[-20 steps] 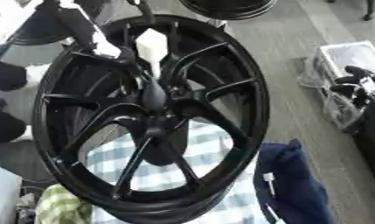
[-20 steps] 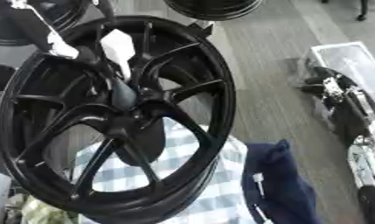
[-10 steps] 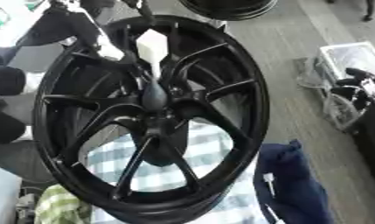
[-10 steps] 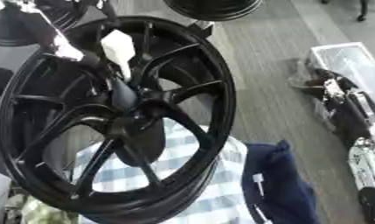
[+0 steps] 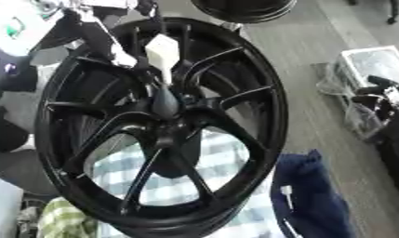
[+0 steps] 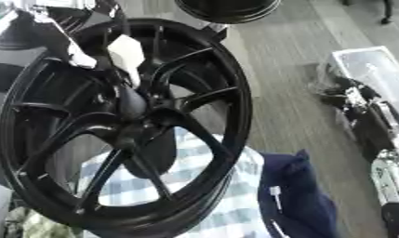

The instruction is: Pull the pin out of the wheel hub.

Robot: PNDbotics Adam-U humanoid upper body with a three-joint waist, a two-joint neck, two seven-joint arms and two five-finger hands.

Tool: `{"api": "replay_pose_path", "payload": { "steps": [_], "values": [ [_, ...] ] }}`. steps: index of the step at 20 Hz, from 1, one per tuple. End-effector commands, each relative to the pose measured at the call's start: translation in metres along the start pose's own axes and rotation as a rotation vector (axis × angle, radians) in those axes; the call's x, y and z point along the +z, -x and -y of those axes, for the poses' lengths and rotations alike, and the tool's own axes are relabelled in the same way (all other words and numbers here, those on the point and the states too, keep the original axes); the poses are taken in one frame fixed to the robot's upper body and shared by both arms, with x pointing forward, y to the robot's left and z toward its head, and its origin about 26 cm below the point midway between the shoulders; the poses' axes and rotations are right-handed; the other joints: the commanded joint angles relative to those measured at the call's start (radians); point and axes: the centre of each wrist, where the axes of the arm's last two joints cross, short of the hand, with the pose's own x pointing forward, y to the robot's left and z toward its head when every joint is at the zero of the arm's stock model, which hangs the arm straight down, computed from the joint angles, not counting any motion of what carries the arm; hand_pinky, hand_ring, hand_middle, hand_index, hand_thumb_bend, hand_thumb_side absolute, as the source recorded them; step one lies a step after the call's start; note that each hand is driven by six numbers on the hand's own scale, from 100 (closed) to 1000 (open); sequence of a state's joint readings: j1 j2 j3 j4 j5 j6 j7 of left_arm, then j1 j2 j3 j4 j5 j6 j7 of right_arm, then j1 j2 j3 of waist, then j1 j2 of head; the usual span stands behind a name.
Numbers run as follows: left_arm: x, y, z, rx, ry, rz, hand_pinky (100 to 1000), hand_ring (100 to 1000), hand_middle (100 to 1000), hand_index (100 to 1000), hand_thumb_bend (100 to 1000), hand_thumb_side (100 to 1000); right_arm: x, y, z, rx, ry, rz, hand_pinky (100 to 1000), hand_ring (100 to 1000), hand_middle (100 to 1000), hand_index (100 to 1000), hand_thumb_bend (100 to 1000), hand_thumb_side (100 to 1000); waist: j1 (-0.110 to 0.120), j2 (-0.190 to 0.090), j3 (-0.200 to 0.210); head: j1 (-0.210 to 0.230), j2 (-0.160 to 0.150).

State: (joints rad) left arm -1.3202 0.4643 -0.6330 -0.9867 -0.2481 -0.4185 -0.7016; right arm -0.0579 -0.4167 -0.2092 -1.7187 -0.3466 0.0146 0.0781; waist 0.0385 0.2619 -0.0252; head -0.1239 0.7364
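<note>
Pin: white, blocky head tapering to a narrow stem, standing against the upper spokes of the wheel hub, its lower end running down toward the dark centre cone. Whether the stem is seated in the centre or lifted clear cannot be told.

Wheel hub: large black multi-spoke rim, filling the left and middle of both views, tilted, its lower edge over a blue-and-white checked cloth.

Left hand: black and white parts at the upper left rim, just beside the pin's head; the state of its grasp cannot be told. A second before, this limb lay further toward the upper left corner; it now reaches closer along the spoke beside the pin. The pin's place on the wheel is unchanged across the earlier frames.

Right hand: black fingers with white parts, at the right edge by the clear plastic bin.

Surroundings: a navy cloth lies at lower right, against the rim. A second dark rim sits at the top edge. A clear plastic bin stands at right on the grey floor.
</note>
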Motion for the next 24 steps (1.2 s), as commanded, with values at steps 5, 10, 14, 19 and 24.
{"api": "replay_pose_path", "payload": {
  "steps": [5, 10, 14, 19, 24],
  "values": [
    [0.002, -0.009, -0.014, -0.161, 0.185, 0.157, 921, 852, 725, 753, 303, 217, -0.003, -0.006, 0.004, 0.019, 0.003, 0.014, 953, 710, 646, 822, 100, 613, -0.003, -0.013, -0.001, 0.005, -0.013],
    [0.001, -0.01, -0.014, -0.149, 0.184, 0.158, 912, 832, 701, 719, 236, 165, -0.003, -0.005, 0.004, 0.018, 0.005, 0.012, 954, 710, 646, 822, 100, 615, -0.003, -0.013, -0.001, 0.007, -0.015],
    [0.002, -0.009, -0.015, -0.124, 0.173, 0.141, 896, 807, 655, 620, 130, 117, -0.003, -0.005, 0.004, 0.017, 0.005, 0.01, 954, 711, 646, 822, 100, 618, -0.003, -0.012, -0.001, 0.007, -0.015],
    [0.004, -0.01, -0.019, -0.092, 0.155, 0.115, 866, 774, 602, 486, 100, 100, -0.002, -0.005, 0.004, 0.017, 0.007, 0.009, 955, 711, 647, 822, 100, 622, -0.003, -0.012, -0.001, 0.006, -0.015],
    [0.007, -0.011, -0.026, -0.067, 0.128, 0.099, 850, 754, 576, 409, 100, 100, -0.002, -0.004, 0.004, 0.017, 0.006, 0.006, 956, 711, 647, 823, 100, 631, -0.003, -0.011, 0.0, 0.007, -0.015]
  ]
}}
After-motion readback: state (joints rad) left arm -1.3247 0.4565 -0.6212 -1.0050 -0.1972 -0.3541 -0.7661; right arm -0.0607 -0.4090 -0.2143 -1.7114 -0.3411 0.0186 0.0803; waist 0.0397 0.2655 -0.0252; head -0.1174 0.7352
